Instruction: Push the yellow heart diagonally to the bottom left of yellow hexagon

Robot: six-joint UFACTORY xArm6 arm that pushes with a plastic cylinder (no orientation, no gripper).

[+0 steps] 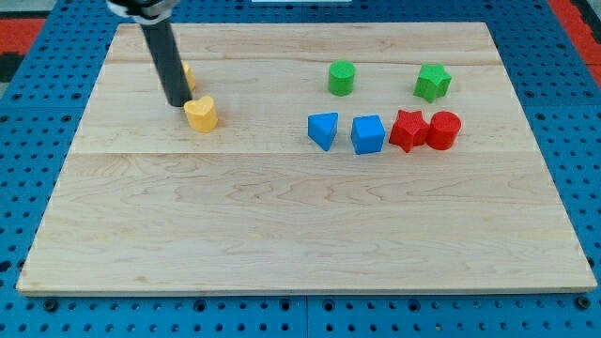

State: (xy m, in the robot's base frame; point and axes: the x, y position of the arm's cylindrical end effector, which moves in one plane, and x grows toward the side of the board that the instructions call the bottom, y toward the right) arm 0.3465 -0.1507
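Trouble is looming: my tip [177,101], gripping nothing, is sitting between yellow heart [201,114] and half-hidden yellow hexagon [187,75]; pushing off-centre risks spinning the heart sideways, or nudging the hexagon.

- The yellow hexagon [188,75] is mostly hidden behind the rod [164,56]; its shape cannot be made out.
- The mount above the rod is cut off by the view's top.

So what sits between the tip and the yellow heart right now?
Nothing. In the camera view my tip sits just off the upper-left of the yellow heart, with only a sliver of bare board between. The yellow hexagon is mostly hidden behind the rod.
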